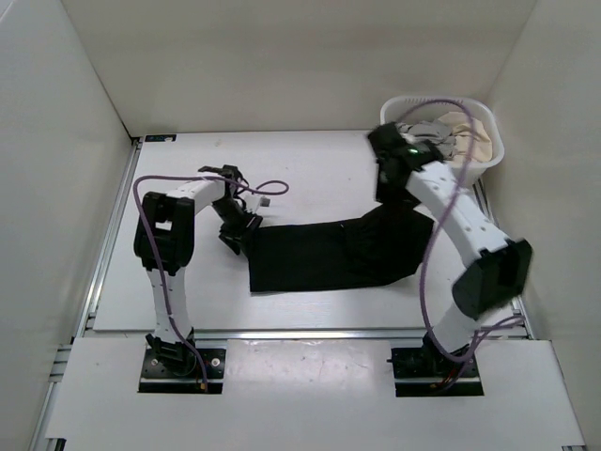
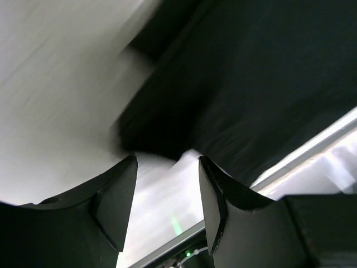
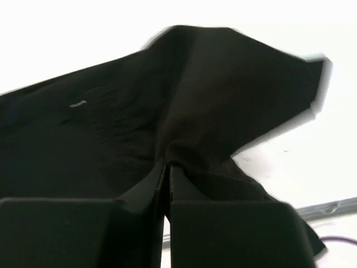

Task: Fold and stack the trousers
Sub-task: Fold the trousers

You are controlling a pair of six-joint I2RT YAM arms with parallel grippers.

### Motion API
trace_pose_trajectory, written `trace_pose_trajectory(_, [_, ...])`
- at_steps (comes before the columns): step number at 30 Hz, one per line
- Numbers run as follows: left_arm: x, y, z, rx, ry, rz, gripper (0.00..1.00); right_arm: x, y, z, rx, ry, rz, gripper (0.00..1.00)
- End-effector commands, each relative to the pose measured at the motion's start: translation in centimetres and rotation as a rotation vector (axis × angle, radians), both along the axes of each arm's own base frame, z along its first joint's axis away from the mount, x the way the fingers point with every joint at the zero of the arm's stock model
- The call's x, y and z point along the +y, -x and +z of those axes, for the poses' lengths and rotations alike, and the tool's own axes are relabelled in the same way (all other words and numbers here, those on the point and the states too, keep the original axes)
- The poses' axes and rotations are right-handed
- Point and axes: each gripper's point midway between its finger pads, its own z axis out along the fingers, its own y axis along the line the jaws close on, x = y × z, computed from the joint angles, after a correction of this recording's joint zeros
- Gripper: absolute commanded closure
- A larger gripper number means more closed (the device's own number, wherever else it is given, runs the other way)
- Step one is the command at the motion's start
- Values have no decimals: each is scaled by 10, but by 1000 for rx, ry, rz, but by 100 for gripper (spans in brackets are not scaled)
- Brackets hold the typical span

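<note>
We clench the right end effector [image 3: 166, 164] on the trousers [image 1: 324, 254] for folding, the left end effector [image 2: 167, 162] hovering released.

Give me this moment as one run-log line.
right gripper: shut on trousers | left gripper: open, empty, near trousers' edge | trousers: mostly on table

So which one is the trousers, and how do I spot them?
Find the white table. The trousers are the big black cloth spread across its middle. The other clothes are pale and sit in the white basket at the far right corner.
</note>
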Motion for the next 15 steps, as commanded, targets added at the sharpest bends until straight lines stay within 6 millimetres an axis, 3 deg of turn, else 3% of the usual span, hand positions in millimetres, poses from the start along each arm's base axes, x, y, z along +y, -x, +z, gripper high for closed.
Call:
trace_pose_trajectory(1, [-38,-11,-7,-19,131,-70,40,62,16,-9,101,121,77,100])
trace_pose_trajectory(2, [-42,-8,-10,-7,128,-85,40,88,7,11,43,81,109,100])
trace_pose_trajectory(3, [-40,-11,-14,-12,108,-87,41,108,6,15,37,73,134,100])
trace_pose_trajectory(4, [-36,-13,-20,-16,85,-89,43,140,11,2,73,86,202,100])
trace_pose_trajectory(7, [-18,-26,-36,-47,35,-47,54,193,14,15,45,19,296,100])
trace_pose_trajectory(9, [-11,-26,-41,-44,34,-19,59,219,24,12,61,-68,341,100])
trace_pose_trajectory(10, [-7,-27,-43,-49,34,-7,63,225,30,-4,98,-68,357,100])
trace_pose_trajectory(11, [-6,-26,-47,-42,34,-18,66,236,25,-4,73,-114,369,100])
trace_pose_trajectory(13, [-3,-28,-51,-43,34,-8,71,257,36,-15,83,-119,425,100])
trace_pose_trajectory(14, [0,-32,-58,-31,31,4,71,265,33,-3,47,-126,440,100])
trace_pose_trajectory(15, [-1,-35,-59,-34,32,4,71,274,32,-11,53,-121,449,100])
